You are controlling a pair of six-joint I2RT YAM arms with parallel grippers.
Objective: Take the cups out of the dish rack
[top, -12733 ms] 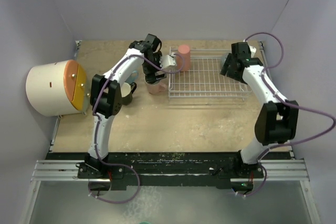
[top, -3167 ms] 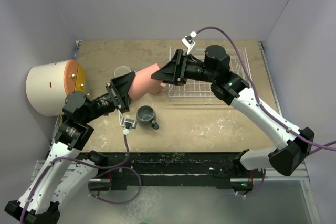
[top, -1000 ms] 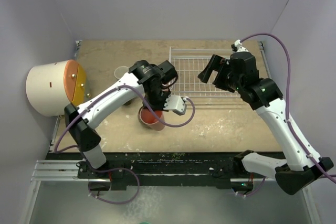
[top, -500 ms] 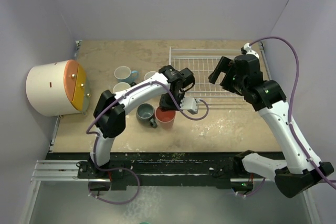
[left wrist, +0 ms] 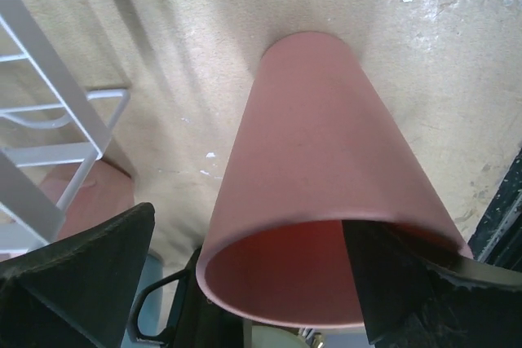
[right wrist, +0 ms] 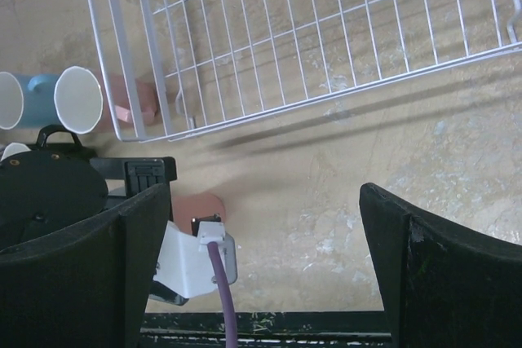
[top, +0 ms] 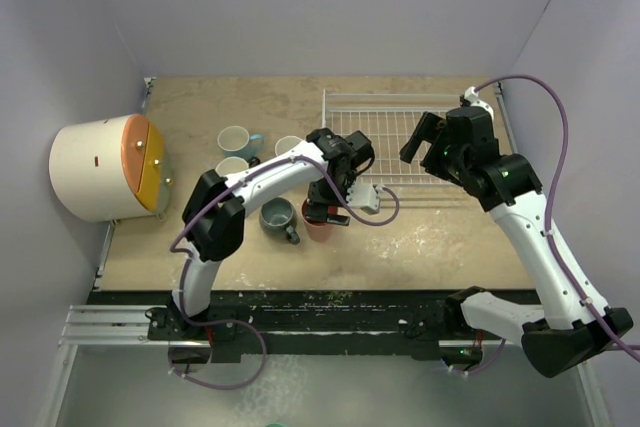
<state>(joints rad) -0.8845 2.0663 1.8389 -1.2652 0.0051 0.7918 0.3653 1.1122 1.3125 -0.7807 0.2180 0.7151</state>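
Observation:
The salmon-red tumbler stands upright on the table in front of the dish rack, beside the dark grey-blue mug. My left gripper hangs right over it, open. Its left finger is clear of the tumbler's wall and its right finger sits at the rim. The light blue mug, a pale pink mug and another mug stand to the left. My right gripper is open above the rack, which holds no cups.
A large cream drum with an orange lid lies at the far left edge. The rack's white wire rim lies close to the tumbler and mugs. Purple cables loop from both wrists. Walls close off the table's left, back and right.
The left arm carried the tumbler rightwards, set it beside the grey-blue mug and opened its jaws. The right arm rose and opened its jaws wider.

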